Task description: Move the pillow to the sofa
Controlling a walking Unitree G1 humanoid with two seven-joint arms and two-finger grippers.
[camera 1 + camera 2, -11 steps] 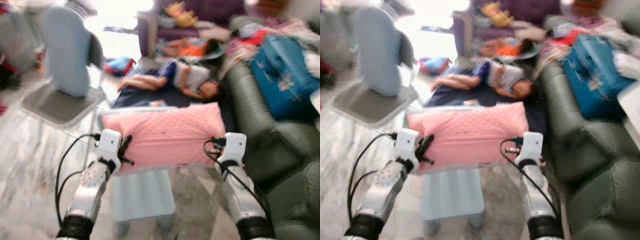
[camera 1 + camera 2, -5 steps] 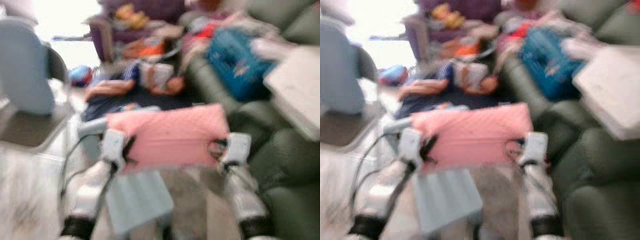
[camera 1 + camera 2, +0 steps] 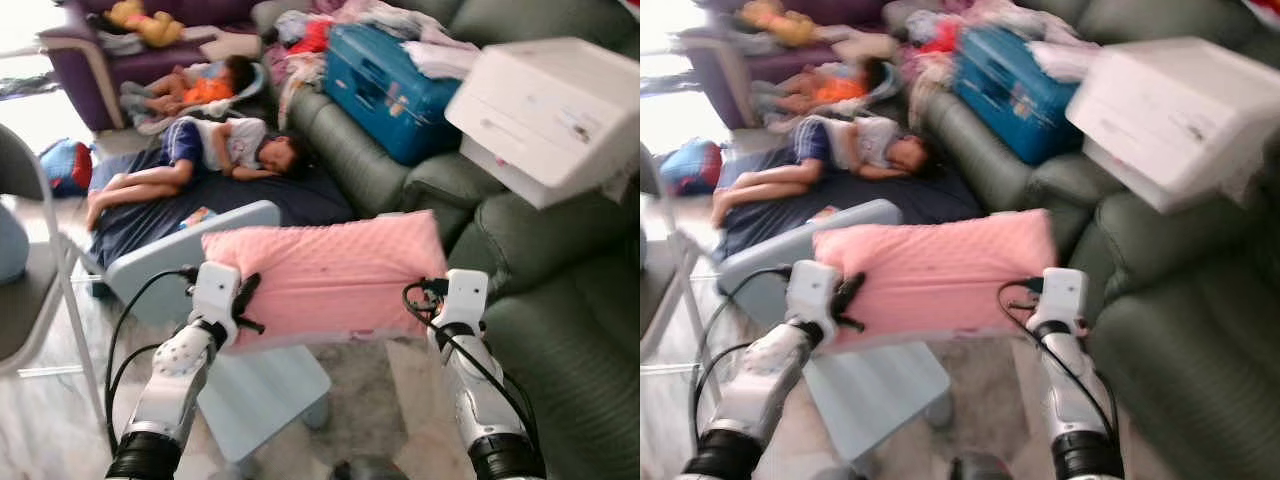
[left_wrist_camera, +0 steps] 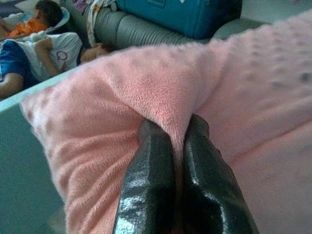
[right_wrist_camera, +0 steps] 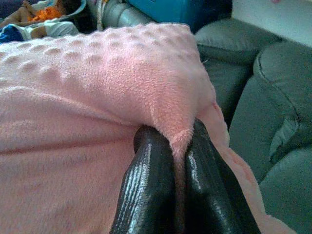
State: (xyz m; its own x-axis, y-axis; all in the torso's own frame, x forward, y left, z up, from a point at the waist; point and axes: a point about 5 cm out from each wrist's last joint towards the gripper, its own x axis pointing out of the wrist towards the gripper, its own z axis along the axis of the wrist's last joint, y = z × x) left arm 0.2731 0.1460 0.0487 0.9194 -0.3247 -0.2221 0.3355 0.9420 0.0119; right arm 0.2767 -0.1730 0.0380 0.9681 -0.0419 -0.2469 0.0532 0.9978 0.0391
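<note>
Carrying the pink pillow (image 3: 325,275) in the air between them, the left gripper (image 4: 173,141) and right gripper (image 5: 178,139) pinch its ends with closed fingers, and next must swing it over the green sofa (image 3: 560,300) seat.

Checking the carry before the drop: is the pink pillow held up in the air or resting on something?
Held up: the left hand and right hand each pinch an end of the pillow.

Lived-in home: green sofa (image 3: 560,290), floor-sleeping children (image 3: 215,150).
</note>
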